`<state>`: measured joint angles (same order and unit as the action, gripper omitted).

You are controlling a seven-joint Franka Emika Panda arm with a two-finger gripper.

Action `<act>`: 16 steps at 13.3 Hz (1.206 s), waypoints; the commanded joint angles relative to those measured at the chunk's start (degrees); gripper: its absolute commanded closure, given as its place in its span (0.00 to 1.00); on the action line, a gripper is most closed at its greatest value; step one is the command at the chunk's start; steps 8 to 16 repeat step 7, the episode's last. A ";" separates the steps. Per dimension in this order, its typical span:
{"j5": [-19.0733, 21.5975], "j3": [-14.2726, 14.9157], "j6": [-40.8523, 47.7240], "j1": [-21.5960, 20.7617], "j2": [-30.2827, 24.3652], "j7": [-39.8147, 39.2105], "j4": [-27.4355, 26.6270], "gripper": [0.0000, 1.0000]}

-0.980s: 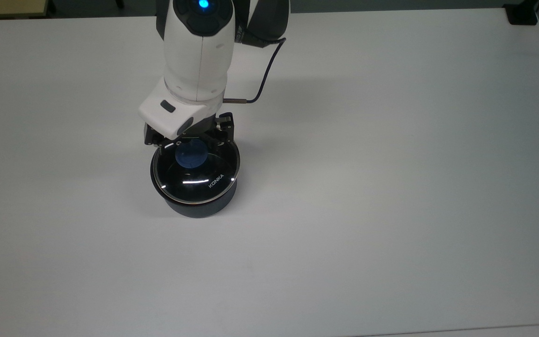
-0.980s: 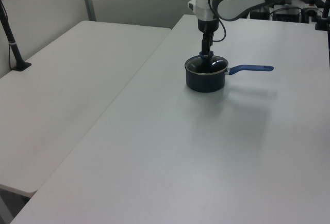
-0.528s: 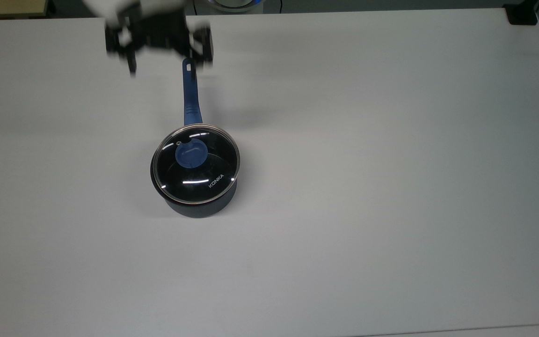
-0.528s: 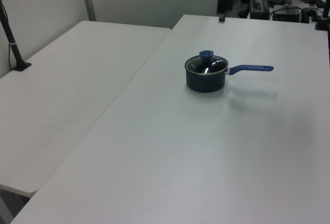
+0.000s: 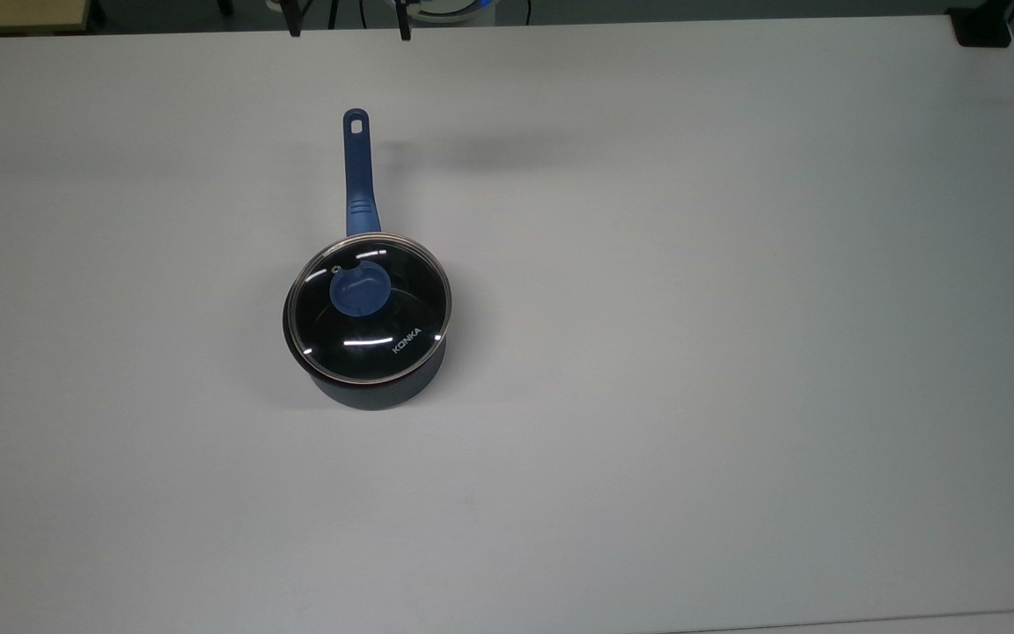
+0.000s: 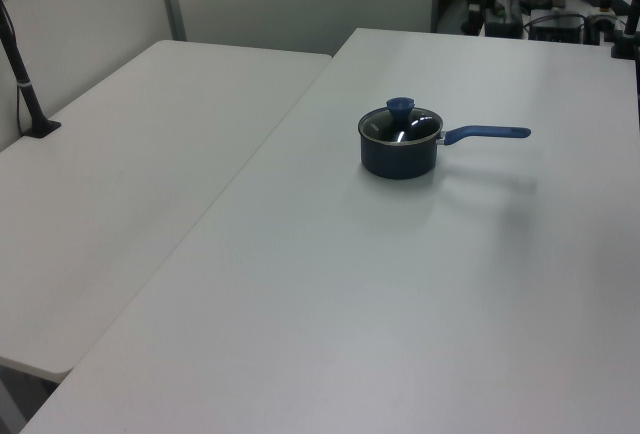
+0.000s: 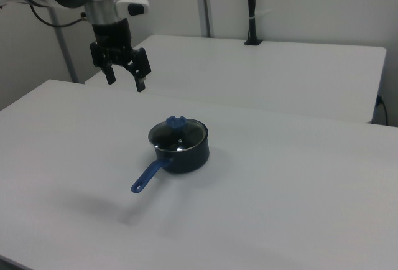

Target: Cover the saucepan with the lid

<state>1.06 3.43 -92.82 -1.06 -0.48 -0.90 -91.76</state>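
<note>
gripper [image 7: 125, 78] raised high, fingers spread wide, holding nothing. well below and toward the right view's right, lid [image 5: 369, 307] seated flat on saucepan [image 5: 379, 389], blue knob [image 5: 360, 290] at centre, white "konka" lettering near the glass rim. long blue handle [image 5: 358, 172] with hole at its end. all on white table [image 5: 736, 352].

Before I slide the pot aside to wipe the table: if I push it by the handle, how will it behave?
The pot would probably pivot rather than slide straight, since the long handle sticks far out. The glass lid just rests on top and may rattle or shift. Tipping seems unlikely given its broad base.
</note>
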 commanded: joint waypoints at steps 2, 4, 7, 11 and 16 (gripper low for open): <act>0.52 0.53 -2.98 -0.79 -0.84 -2.61 -1.93 0.00; 0.43 0.53 -2.81 -0.70 -0.84 -2.09 -1.75 0.00; 0.43 0.53 -2.98 -0.70 -0.75 -1.73 -1.66 0.00; 0.43 0.53 -2.98 -0.70 -0.75 -1.73 -1.66 0.00; 0.43 0.53 -2.98 -0.70 -0.75 -1.73 -1.66 0.00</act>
